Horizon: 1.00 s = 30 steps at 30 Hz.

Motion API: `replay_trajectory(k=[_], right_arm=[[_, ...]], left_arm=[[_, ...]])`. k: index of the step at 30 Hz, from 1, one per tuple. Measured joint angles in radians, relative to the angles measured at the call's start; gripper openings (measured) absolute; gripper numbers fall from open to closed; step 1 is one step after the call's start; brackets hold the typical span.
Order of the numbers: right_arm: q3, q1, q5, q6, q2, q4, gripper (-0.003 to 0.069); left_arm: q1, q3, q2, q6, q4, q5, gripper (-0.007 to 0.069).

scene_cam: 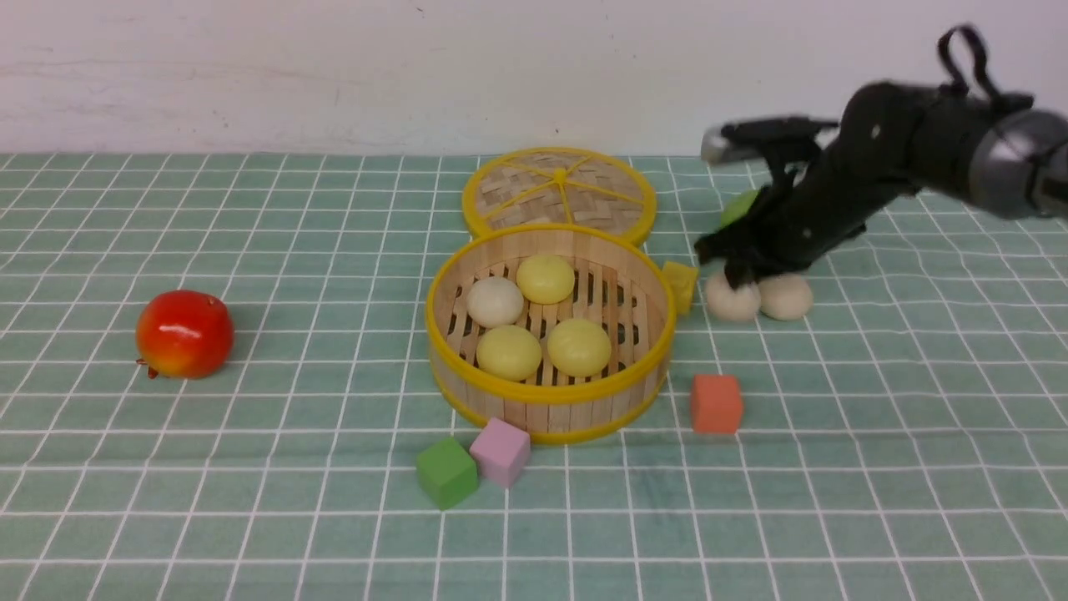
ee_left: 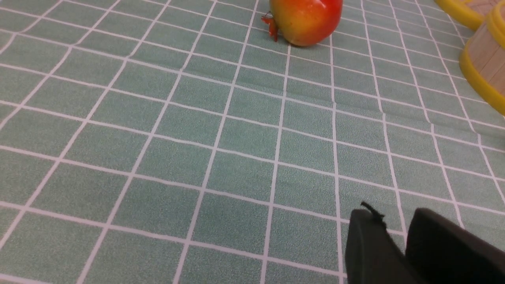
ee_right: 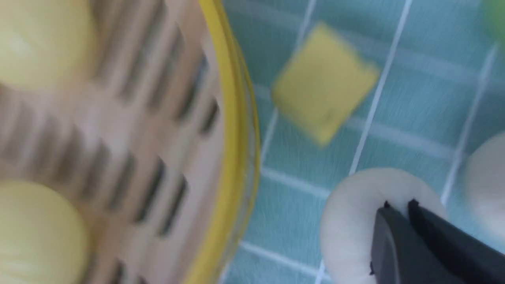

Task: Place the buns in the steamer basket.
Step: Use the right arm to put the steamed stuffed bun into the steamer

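Bamboo slats and yellow rims make up the steamer basket [scene_cam: 546, 409]. It stands in the middle of the green checked tablecloth [scene_cam: 250, 501] with four of the buns on its slatted floor. A white bun [scene_cam: 495, 301] lies at the far left and a yellow bun [scene_cam: 546, 278] at the far side. A second yellow bun [scene_cam: 509, 352] is at the near left and a third yellow bun [scene_cam: 579, 346] at the near right. The other two lie on the cloth just right of the basket, close side by side: the left loose bun [scene_cam: 732, 302] and the right loose bun [scene_cam: 785, 297]. The right gripper [scene_cam: 738, 271] is down on the left one. In the right wrist view its black fingers [ee_right: 388, 244] are drawn together with only a slit between them, tips on top of that bun. I cannot tell whether they pinch any of it. A yellow block [scene_cam: 681, 284] sits between the basket and this bun. The woven lid [scene_cam: 559, 194] lies flat just behind the basket, and a green fruit [scene_cam: 738, 207] shows partly behind the right arm. A red apple [scene_cam: 183, 334] sits well to the left. An orange block [scene_cam: 716, 403] lies near the basket's right, and a pink block [scene_cam: 501, 451] and green block [scene_cam: 447, 472] touch each other at its near side. The left gripper [ee_left: 390, 217], seen only by its own wrist camera, is over bare cloth with nothing between its fingers. They stand close, but they are not fully closed.
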Motion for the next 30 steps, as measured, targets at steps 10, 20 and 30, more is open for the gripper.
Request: replay_trajectory(k=[10, 20, 30], right_arm=[[-0.095, 0.124, -0.08, -0.118, 0.008, 0.179, 0.0001], [-0.095, 0.15, -0.156, -0.133, 0.144, 0.191, 0.0001], [-0.095, 0.15, -0.204, -0.136, 0.164, 0.172, 0.002]], left_arm=[[0.0, 0.0, 0.0, 0.0, 0.0, 0.0, 0.0164], [0.0, 0.0, 0.0, 0.0, 0.0, -0.001, 0.0167], [0.0, 0.0, 0.0, 0.0, 0.0, -0.001, 0.0182]])
